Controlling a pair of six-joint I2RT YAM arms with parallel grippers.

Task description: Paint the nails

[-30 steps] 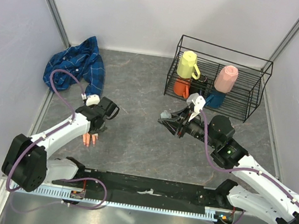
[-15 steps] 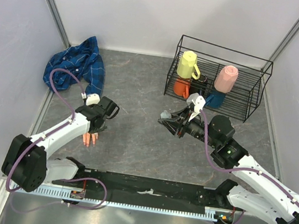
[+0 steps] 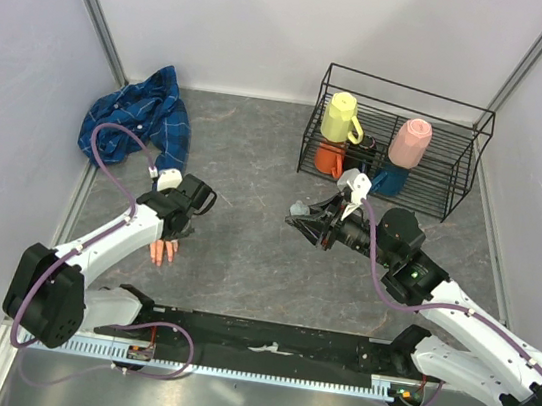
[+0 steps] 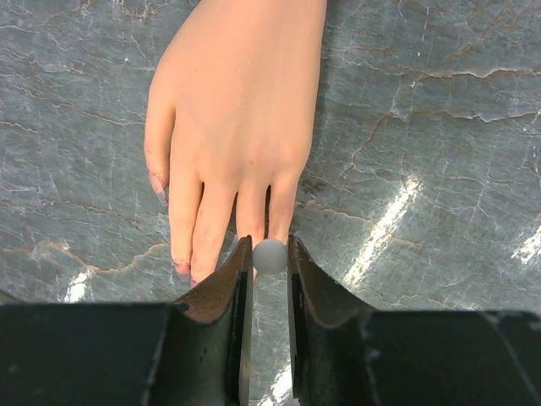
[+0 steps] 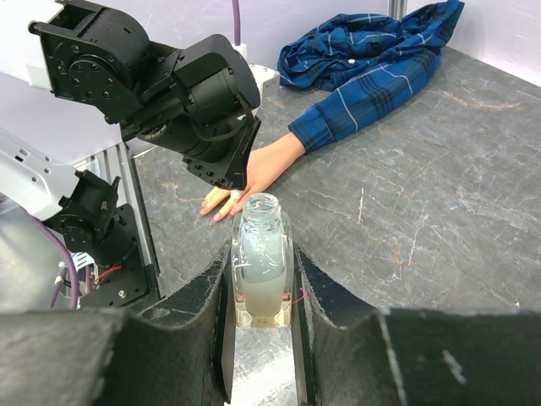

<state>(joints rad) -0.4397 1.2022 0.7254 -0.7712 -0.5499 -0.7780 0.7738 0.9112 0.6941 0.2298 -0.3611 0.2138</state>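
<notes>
The nails [image 4: 181, 269] you are after sit at the fingertips of the peach mannequin hand [image 4: 232, 118]. It lies palm down on the grey marbled table [image 3: 258, 151], on the left side near the arm bases, with its fingers pointing toward the near edge. Faint pink shows at the thumb tip and at one fingertip. Its wrist comes out of the sleeve of a blue plaid shirt [image 3: 141, 119] heaped in the far left corner. Your left gripper [image 4: 270, 254] hangs right over the tips of the two outer fingers, its jaws drawn close and pinching a small round grey-white piece [image 4: 270, 258]; you cannot tell whether that piece touches a nail. Well apart, toward the middle of the table, your right gripper [image 5: 260, 283] is clamped on a small uncapped glass bottle [image 5: 259, 245] of pale liquid. Beyond it, at the far right, stands a black wire rack [image 3: 409, 86] holding a yellow mug [image 3: 342, 117], a pink cup [image 3: 411, 142], an orange cup [image 3: 330, 158] and a blue cup [image 3: 390, 179].
</notes>
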